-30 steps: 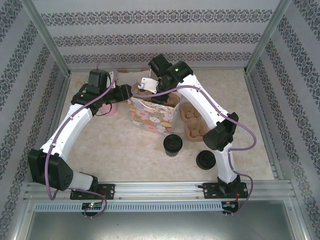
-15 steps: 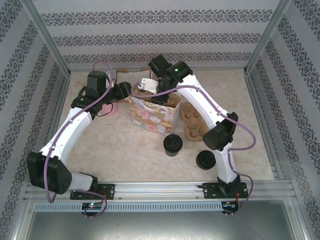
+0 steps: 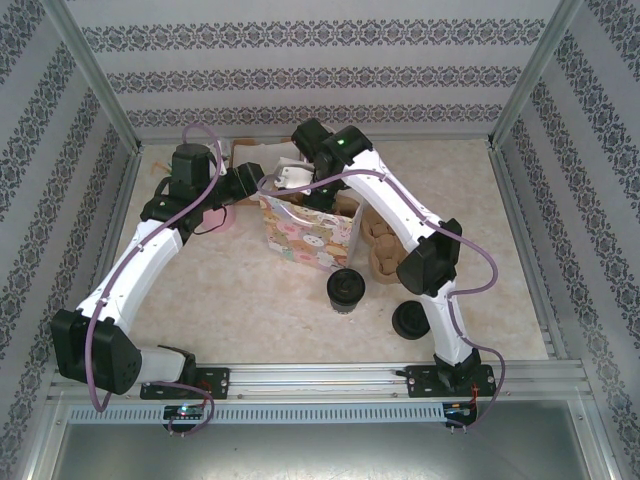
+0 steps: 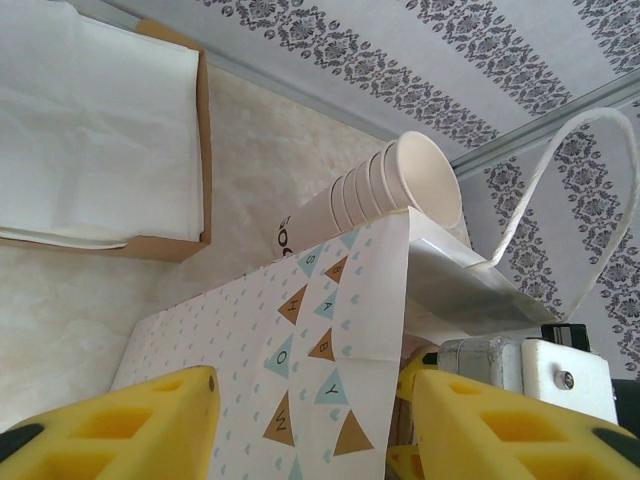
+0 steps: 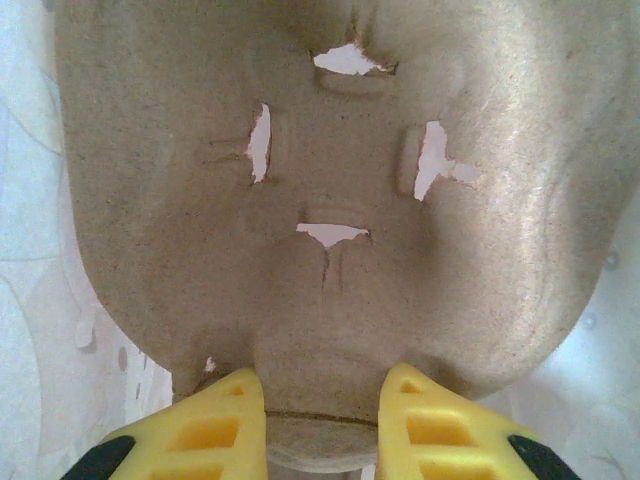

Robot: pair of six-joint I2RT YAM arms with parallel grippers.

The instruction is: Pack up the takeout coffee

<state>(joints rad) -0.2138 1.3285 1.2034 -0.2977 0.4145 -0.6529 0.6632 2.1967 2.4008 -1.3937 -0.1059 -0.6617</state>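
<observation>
A gift bag (image 3: 305,240) with pastel animal prints stands open mid-table. My right gripper (image 3: 300,183) reaches into its mouth from behind. In the right wrist view this gripper (image 5: 322,385) is shut on the rim of a brown pulp cup carrier (image 5: 340,180) that hangs inside the bag. My left gripper (image 3: 257,186) is at the bag's left rim. Its yellow fingers (image 4: 150,420) stand wide apart around the bag's bunting-printed side panel (image 4: 300,330). Two black round lids (image 3: 347,290) (image 3: 412,320) sit in front of the bag. From above I cannot tell which caps the takeout coffee.
A stack of lidless cream cups (image 4: 375,185) stands upright behind the bag. A cardboard box of white napkins (image 4: 100,130) sits at the back left. More pulp carriers (image 3: 385,245) are stacked right of the bag. A pink cup (image 3: 226,218) stands under the left arm.
The right arm has moved down, lowering the carrier further into the bag's mouth. The left gripper has risen slightly at the bag's rim.
</observation>
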